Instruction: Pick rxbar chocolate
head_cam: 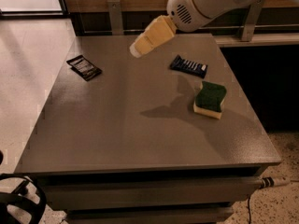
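Note:
The rxbar chocolate (84, 67) is a small flat black wrapper with pale text lines. It lies on the grey table (117, 125) near the far left edge. My gripper (136, 50) is the cream-coloured tip of the white arm (205, 1). It hangs above the far middle of the table, to the right of the bar and well apart from it. It holds nothing that I can see.
A dark blue bar with white stripes (188, 66) lies at the far right. A green and yellow sponge (210, 99) lies in front of it. The arm's shadow (173, 108) falls on the table's middle. A wooden wall and rail run behind.

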You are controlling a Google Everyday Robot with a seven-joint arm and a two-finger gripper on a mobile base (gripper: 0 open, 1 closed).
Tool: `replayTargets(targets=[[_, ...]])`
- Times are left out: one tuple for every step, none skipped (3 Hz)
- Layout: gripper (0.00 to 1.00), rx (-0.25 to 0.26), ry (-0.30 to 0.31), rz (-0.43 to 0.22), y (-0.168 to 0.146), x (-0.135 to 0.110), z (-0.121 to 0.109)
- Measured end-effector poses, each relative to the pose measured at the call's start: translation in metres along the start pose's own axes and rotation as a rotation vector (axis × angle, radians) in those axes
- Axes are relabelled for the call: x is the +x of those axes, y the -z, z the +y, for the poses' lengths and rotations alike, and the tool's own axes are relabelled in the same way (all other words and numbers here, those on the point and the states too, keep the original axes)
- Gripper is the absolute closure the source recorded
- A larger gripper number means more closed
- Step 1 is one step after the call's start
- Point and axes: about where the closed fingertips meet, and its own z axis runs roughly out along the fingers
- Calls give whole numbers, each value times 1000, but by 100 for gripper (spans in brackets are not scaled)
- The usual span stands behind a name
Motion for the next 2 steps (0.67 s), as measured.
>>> replayTargets(targets=[[0,0,0,0,0,0,0],[0,1,-13,10,-21,-3,6]])
